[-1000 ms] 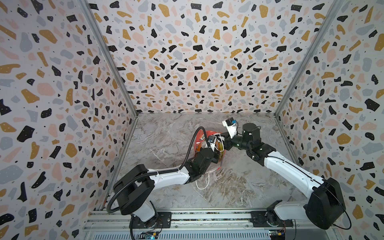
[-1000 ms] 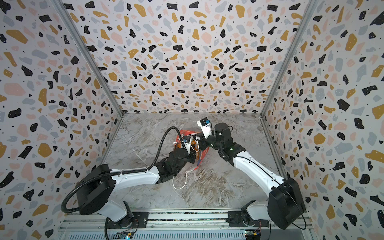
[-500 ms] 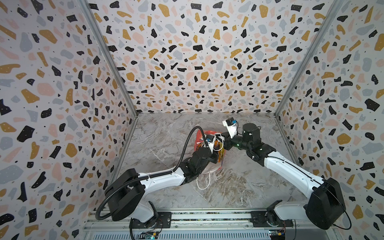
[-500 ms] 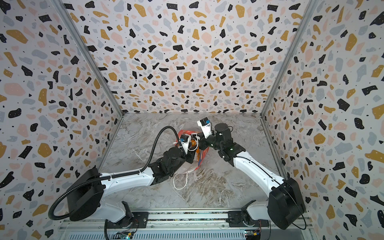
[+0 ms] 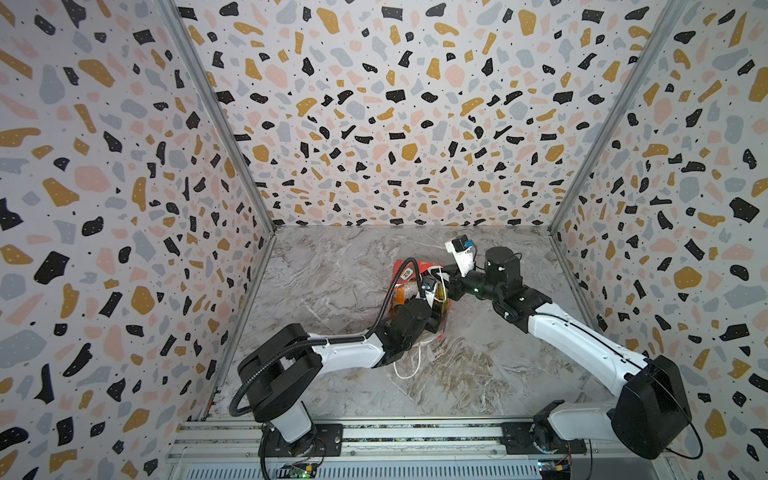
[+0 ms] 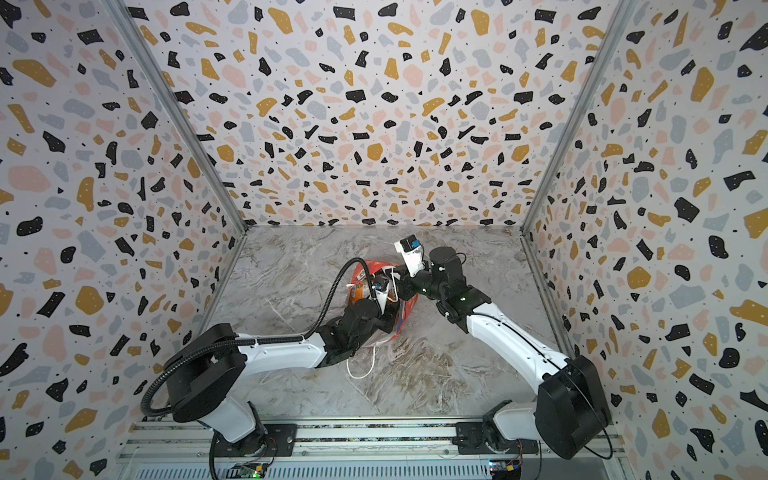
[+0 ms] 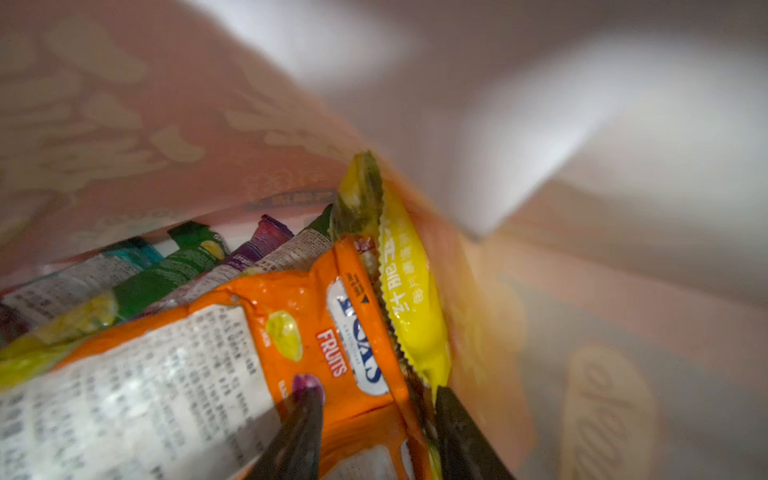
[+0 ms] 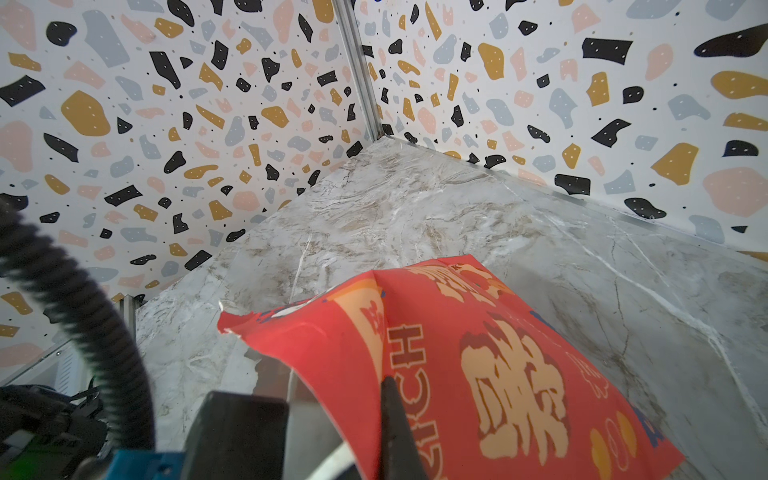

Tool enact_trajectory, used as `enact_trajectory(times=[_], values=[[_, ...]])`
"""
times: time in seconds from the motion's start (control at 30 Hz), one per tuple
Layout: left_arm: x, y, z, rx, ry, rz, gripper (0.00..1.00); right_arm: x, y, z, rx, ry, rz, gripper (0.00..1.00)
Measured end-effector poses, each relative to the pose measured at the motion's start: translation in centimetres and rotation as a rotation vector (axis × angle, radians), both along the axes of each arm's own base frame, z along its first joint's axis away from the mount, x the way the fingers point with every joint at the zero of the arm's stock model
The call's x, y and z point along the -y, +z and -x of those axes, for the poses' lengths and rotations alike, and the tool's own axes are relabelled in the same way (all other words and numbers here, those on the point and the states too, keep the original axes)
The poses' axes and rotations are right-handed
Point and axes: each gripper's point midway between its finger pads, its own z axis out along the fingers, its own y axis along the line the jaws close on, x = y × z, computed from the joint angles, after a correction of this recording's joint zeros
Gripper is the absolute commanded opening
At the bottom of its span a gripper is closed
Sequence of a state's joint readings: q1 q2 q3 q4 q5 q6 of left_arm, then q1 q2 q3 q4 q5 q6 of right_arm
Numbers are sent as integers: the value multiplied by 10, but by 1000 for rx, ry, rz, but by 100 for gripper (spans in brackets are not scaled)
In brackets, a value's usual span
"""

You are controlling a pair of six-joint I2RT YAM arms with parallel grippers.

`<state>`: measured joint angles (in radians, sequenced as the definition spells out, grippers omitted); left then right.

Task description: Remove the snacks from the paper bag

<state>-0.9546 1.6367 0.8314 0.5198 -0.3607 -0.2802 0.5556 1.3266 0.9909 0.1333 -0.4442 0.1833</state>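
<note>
We note the paper bag [image 5: 400, 268] at the table [image 5: 332, 270] centre, between both arms; snacks [image 7: 166, 274] stacked inside it; left gripper [image 7: 376, 395] in the bag, straddling a packet's end; right gripper [image 5: 446, 286] at its right rim.

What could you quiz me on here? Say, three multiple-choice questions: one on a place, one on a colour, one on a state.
1. Where is the left claw?
A) over bare table
B) inside the paper bag
C) against a wall

2. What colour is the packet between its fingers?
A) blue
B) black
C) orange

3. How is the right claw?
A) shut on the bag's edge
B) wide open
C) gripping a snack

Answers:
1 B: its wrist view shows the bag's walls around it.
2 C: the packet between the two fingers is orange.
3 A: its finger presses on the red paper by the bag's mouth.
</note>
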Motion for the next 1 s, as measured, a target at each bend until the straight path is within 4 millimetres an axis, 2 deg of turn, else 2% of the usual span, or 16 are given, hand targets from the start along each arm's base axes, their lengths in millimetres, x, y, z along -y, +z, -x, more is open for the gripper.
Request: enact_trajectory(times=[0.1,0.3,0.47,0.7,0.73,0.77,0.83,0.93,1.0], values=[[-1,-2,-2,2,13,-5,16,0,0,0,1,-1,-1,0],[0,-4,-1,4,11,-13,0,0,0,0,3,-1,-3,0],[-4,6,-2,15,20,1,0,0,0,-1,3,-3,-4,0],[-13,49,5,69,19,70,0,2,0,-3,3,-11,-4,0],[-14,54,6,77,17,77,3,3,0,-3,2,-12,-4,0],[-15,57,7,83,16,81,14,3,0,-3,2,-12,-5,0],[-15,59,8,89,10,80,15,3,0,-3,1,-14,-7,0],[-13,50,7,80,0,55,27,3,0,-3,0,-15,-10,0],[-10,38,6,65,-6,30,43,3,0,-3,0,-15,-10,0]])
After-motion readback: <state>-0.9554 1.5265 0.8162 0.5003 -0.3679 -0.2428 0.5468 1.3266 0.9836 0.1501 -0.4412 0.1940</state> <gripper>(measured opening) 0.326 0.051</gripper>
